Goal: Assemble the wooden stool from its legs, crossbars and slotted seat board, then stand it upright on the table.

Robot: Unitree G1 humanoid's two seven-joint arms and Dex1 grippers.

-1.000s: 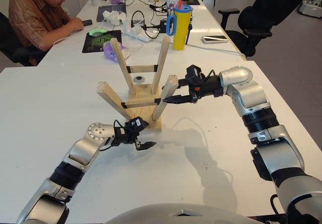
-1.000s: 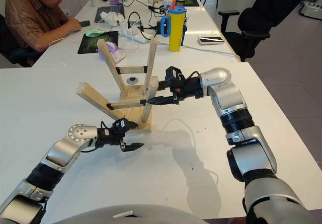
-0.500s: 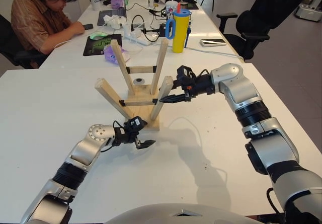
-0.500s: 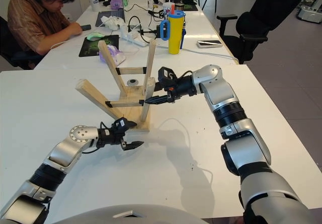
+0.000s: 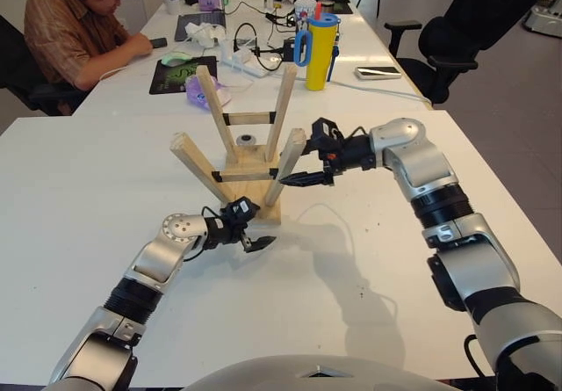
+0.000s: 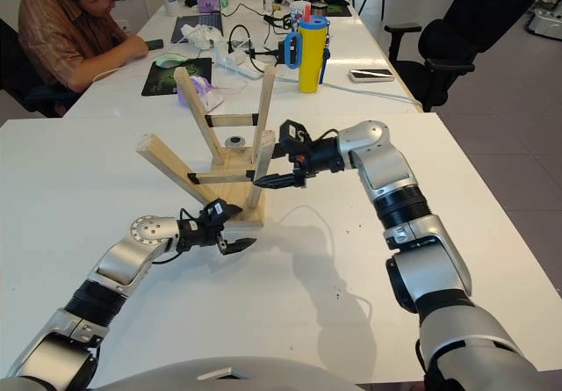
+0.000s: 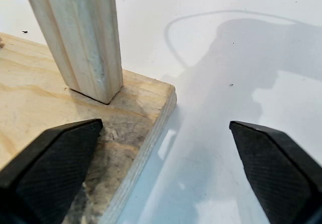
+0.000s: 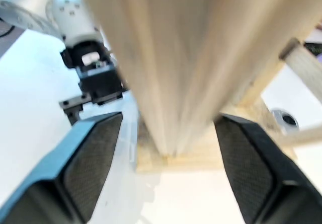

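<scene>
Straddling the near leg (image 8: pixel 166 58), my right claw (image 5: pixel 292 168) gapes wide, the leg rising steeply from the seat (image 7: pixel 50 103); my left claw (image 5: pixel 253 240), wide too, flanks the seat's corner.

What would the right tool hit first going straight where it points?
Likely the stool leg nearest it, which sits between the fingers of the open right tool. Depth unclear.

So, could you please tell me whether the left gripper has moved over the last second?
Yes, slightly: the left gripper has edged toward the near corner of the seat board, narrowing the gap between them.
</scene>
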